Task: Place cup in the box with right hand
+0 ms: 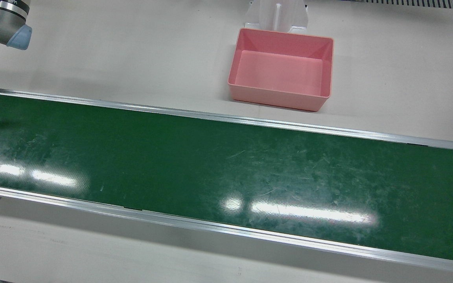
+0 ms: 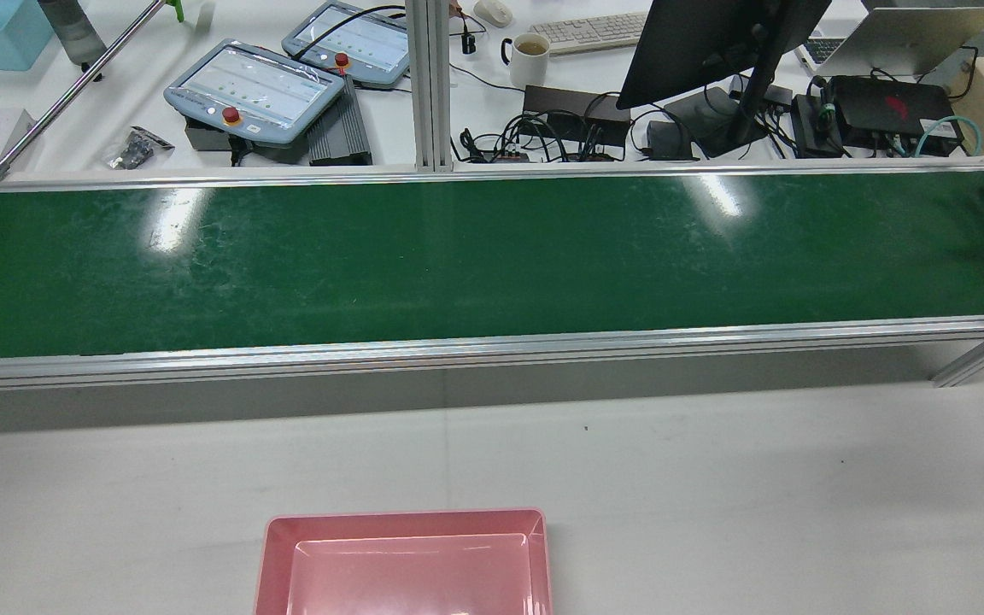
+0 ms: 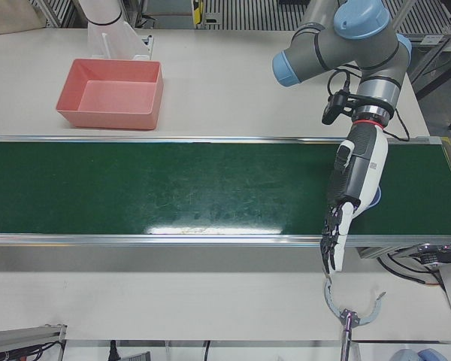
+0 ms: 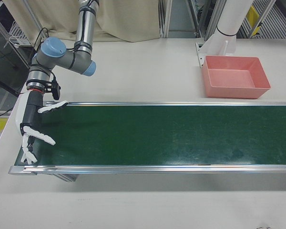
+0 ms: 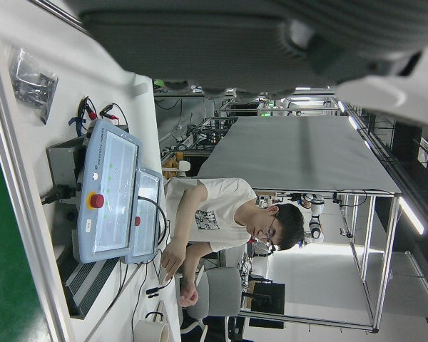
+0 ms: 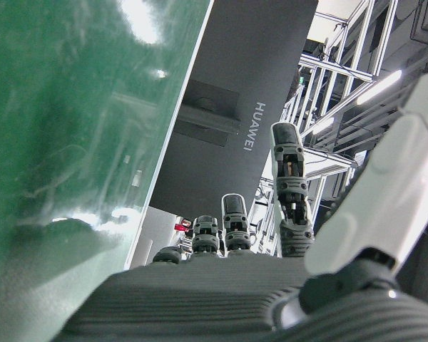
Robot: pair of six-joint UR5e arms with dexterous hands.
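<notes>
Right hand (image 4: 32, 129): hanging over belt (image 4: 157, 136) end, fingers spread, holding nothing.
Left hand (image 3: 344, 218): hanging over opposite end, fingers extended, holding nothing.
Box (image 1: 281, 68): sitting on worktop (image 1: 132, 59), beside belt.
Cup: standing on desk beyond belt, near keyboard.

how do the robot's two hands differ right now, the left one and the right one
The left hand hangs with its fingers close together and pointing down past the operator-side edge of the green belt; the right hand has its fingers spread wide apart. The left hand is at the belt's end far from the pink box in the left-front view; the right hand is at the opposite end. Both hold nothing, and a cup is visible on the desk beyond the belt.
</notes>
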